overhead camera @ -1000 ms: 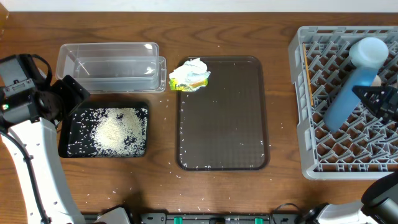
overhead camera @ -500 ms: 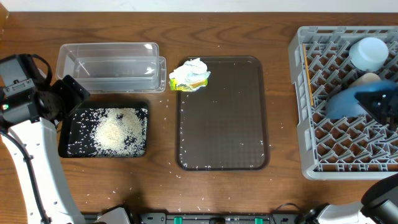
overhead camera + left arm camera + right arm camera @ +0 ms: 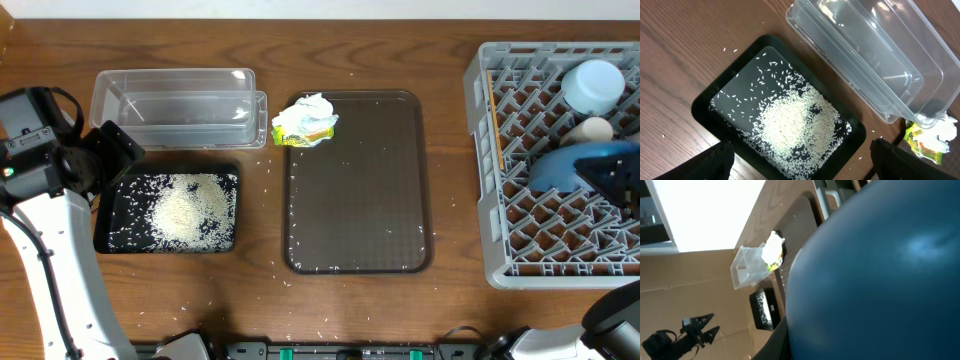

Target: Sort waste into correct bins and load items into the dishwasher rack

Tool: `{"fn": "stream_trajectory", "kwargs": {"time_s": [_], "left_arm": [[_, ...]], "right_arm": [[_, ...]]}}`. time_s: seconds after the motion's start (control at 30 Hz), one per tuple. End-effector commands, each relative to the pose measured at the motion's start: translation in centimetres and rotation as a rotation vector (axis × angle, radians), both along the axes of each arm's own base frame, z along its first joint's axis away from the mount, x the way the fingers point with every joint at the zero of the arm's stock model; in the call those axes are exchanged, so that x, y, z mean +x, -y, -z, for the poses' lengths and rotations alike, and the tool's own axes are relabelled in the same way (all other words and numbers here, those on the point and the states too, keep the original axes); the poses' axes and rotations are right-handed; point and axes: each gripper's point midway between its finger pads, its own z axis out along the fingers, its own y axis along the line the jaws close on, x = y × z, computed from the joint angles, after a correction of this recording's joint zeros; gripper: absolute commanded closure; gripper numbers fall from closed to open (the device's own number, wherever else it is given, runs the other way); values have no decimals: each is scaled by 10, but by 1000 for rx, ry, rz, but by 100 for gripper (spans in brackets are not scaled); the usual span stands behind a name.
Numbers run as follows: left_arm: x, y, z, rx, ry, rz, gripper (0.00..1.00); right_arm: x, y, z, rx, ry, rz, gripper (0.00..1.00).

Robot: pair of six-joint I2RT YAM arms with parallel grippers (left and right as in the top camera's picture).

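The grey dishwasher rack [image 3: 500,230] stands at the right. My right gripper [image 3: 612,176] is shut on the dark-blue bowl [image 3: 560,172], which lies tilted low on the rack's pegs. The bowl fills the right half of the right wrist view [image 3: 880,280], and a finger shows at the bottom. A white cup [image 3: 594,86] and a beige cup [image 3: 596,130] stand in the rack behind it. The rice heap [image 3: 185,210] lies in the black tray [image 3: 104,228]. My left gripper [image 3: 807,172] is open above that tray's far-left corner. The crumpled tissue with its yellow-green wrapper [image 3: 305,121] lies at the brown tray's far-left corner. The clear tub [image 3: 175,105] holds nothing.
The brown serving tray [image 3: 360,190] lies in the middle with a few stray rice grains on it. Loose grains are scattered on the wooden table around the black tray. The tub also shows in the left wrist view [image 3: 875,55], next to the black tray [image 3: 705,107].
The dark-blue bowl has come down from standing steeply on edge to lying low in the rack, uncovering the beige cup. The left arm has not moved.
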Motion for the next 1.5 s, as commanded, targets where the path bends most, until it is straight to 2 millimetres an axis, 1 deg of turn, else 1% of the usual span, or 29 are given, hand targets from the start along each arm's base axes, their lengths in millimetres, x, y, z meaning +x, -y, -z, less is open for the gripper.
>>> {"fn": "stream_trajectory", "kwargs": {"time_s": [0.0,0.07,0.23,0.27,0.4,0.43,0.53,0.6,0.7,0.77,0.8,0.83,0.93,1.0,1.07,1.17,1.23,1.4,1.47], "left_arm": [[0,-2,-4,2,9,-17,10],[0,-2,-4,2,9,-17,10],[0,-2,-4,2,9,-17,10],[0,-2,-4,2,9,-17,10],[0,-2,-4,2,9,-17,10],[0,-2,-4,2,9,-17,10],[0,-2,-4,2,9,-17,10],[0,-2,-4,2,9,-17,10],[0,-2,-4,2,9,-17,10],[0,-2,-4,2,9,-17,10],[0,-2,-4,2,9,-17,10],[0,-2,-4,2,9,-17,10],[0,-2,-4,2,9,-17,10],[0,-2,-4,2,9,-17,10],[0,-2,-4,2,9,-17,10],[0,-2,-4,2,9,-17,10],[0,-2,-4,2,9,-17,10],[0,-2,-4,2,9,-17,10],[0,-2,-4,2,9,-17,10]], "right_arm": [[-10,7,2,-66,-46,8,83],[-12,5,-4,-85,-34,9,76],[-19,2,-21,-165,-2,31,45],[-22,3,-24,-189,-11,46,42],[-31,4,-33,-264,-22,88,32],[-32,2,-38,-275,-9,93,32],[-36,-2,-48,-299,16,106,37],[-36,-3,-56,-317,45,122,46],[-28,-5,-73,-326,149,128,69],[-18,-7,-87,-314,233,125,90],[-12,-5,-92,-322,274,125,96],[-5,0,-96,-341,300,134,99],[16,20,-98,-412,313,196,99],[28,34,-93,-477,288,241,99],[38,43,-85,-525,249,274,99],[48,46,-72,-563,197,280,99],[55,47,-59,-584,155,268,99],[60,49,-28,-609,43,248,99],[60,46,-20,-595,16,236,99]]}}
